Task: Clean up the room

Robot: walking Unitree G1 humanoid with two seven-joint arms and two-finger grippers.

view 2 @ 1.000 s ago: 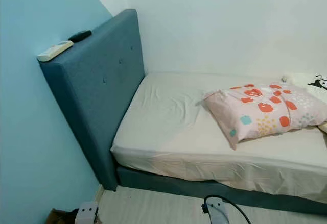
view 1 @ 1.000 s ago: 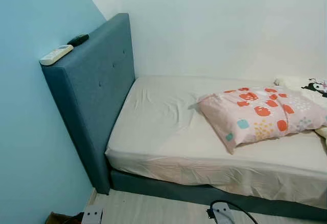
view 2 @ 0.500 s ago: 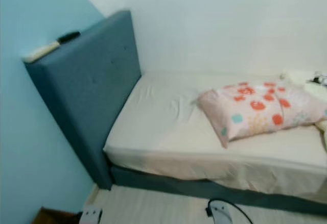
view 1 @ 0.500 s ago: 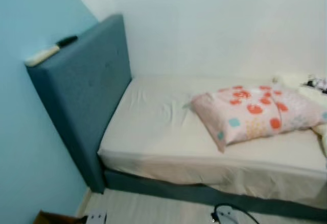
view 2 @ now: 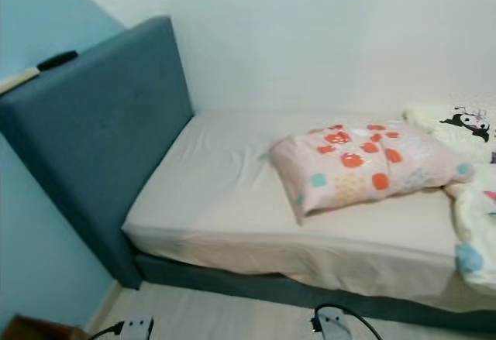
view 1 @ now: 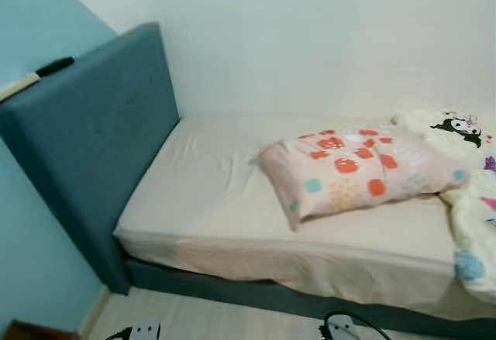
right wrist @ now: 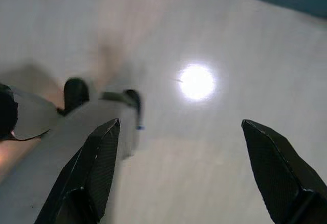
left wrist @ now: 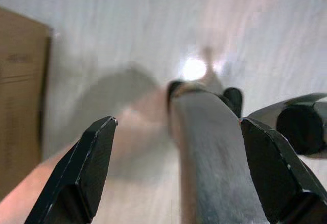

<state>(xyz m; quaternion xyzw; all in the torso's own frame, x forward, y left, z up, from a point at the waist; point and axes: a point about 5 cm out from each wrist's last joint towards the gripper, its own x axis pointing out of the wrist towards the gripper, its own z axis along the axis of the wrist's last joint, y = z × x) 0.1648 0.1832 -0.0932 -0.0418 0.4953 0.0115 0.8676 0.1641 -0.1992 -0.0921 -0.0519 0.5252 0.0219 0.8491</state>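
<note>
I am looking down at a bed (view 1: 217,200) with a cream fitted sheet, standing against a white wall, its teal padded headboard (view 1: 85,139) on my left beside a light blue wall. A pink pillow (view 1: 353,168) with red and blue patches is lying on the mattress toward the right, tilted, and just beyond it a crumpled white blanket (view 1: 469,224) with cartoon prints is bunching at the right edge and hanging over the mattress side. On top of the headboard two remotes are resting, a black one (view 1: 54,66) and a pale one (view 1: 17,86) nearer me. Above the pale floor parts of my two arms and a black cable (view 2: 341,318) are showing. My left gripper (left wrist: 179,173) is hanging over the floor, fingers spread wide apart and holding nothing, a brown box (left wrist: 20,101) off to one side. My right gripper (right wrist: 186,175) is likewise spread wide over bare floor.
</note>
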